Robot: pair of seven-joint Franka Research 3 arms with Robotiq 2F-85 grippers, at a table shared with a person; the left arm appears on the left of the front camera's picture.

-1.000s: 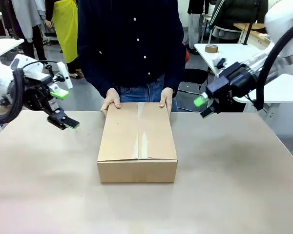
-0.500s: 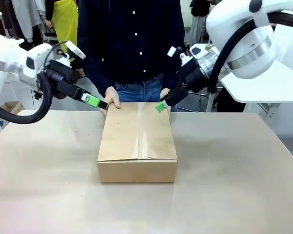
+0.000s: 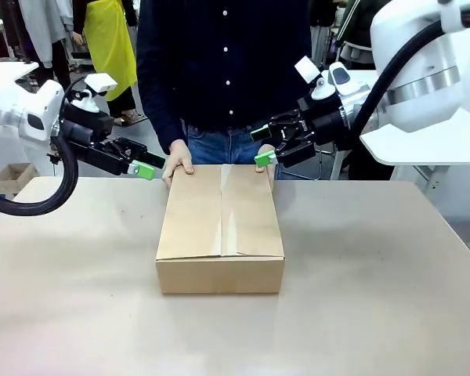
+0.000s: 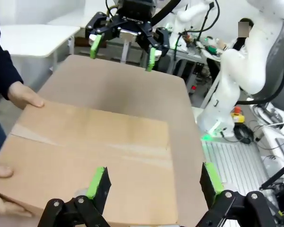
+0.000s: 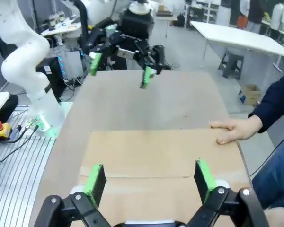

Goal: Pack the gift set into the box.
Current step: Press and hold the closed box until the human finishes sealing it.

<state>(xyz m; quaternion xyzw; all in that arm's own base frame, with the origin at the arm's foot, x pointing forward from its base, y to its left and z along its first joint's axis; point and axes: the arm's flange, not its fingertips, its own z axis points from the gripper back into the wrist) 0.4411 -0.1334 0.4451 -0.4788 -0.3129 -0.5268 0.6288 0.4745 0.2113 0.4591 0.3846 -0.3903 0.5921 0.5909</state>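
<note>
The box lies in the middle of the table and it has not moved. Its flaps are folded shut, so I cannot tell what is inside. The person at the far side presses one hand on a far corner of the box. The other hand is on the opposite far corner, partly behind a claw. These hands rest where they rested a second ago.

What has changed is the arms. A second ago both claws hung out at the sides, well apart from the box. Now they have come in to its far end. The left claw is just beside the person's hand at one corner, and the right claw hovers over the other corner, close above the other hand. Half a second ago their fingers looked drawn together. Now both claws are spread wide and hold nothing. Each wrist view looks between its two separated green pads, down over the lid.

I judge that the packing itself is finished and the work now concerns the closed lid, perhaps holding it down or taking the box over. The claws are very near the hands, so any closing should be slow.
</note>
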